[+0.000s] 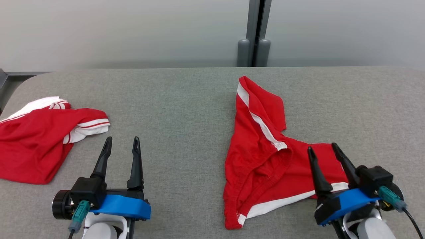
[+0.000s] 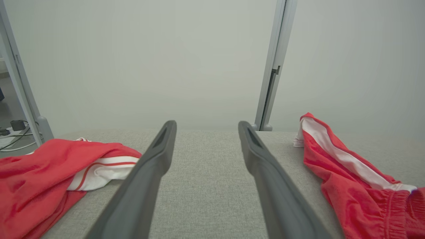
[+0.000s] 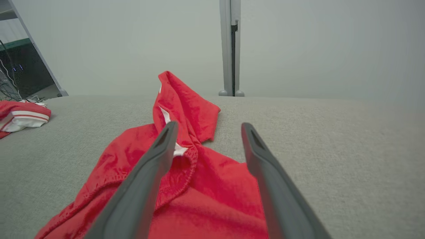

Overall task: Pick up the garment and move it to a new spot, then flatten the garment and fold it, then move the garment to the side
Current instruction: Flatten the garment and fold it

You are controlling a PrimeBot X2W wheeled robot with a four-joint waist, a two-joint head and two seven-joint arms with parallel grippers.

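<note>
A pair of red shorts with white side stripes, the garment (image 1: pixel 265 156), lies crumpled on the grey table right of centre, one leg stretching away from me. It also shows as the garment (image 3: pixel 186 172) and the garment (image 2: pixel 352 179). My right gripper (image 1: pixel 322 148) hovers over its near right part, open, nothing between the fingers. From the right wrist the red cloth lies under and between the open right gripper (image 3: pixel 206 127). My left gripper (image 1: pixel 122 142) stands open over bare table at the lower left; through the left wrist view the left gripper (image 2: pixel 206 126) frames only grey cloth.
A second red and white garment (image 1: pixel 40 139) lies bunched at the table's left edge, and shows as the second garment (image 2: pixel 49 176). The grey padded table (image 1: pixel 186 109) runs back to a pale wall with a grey post (image 1: pixel 254 33).
</note>
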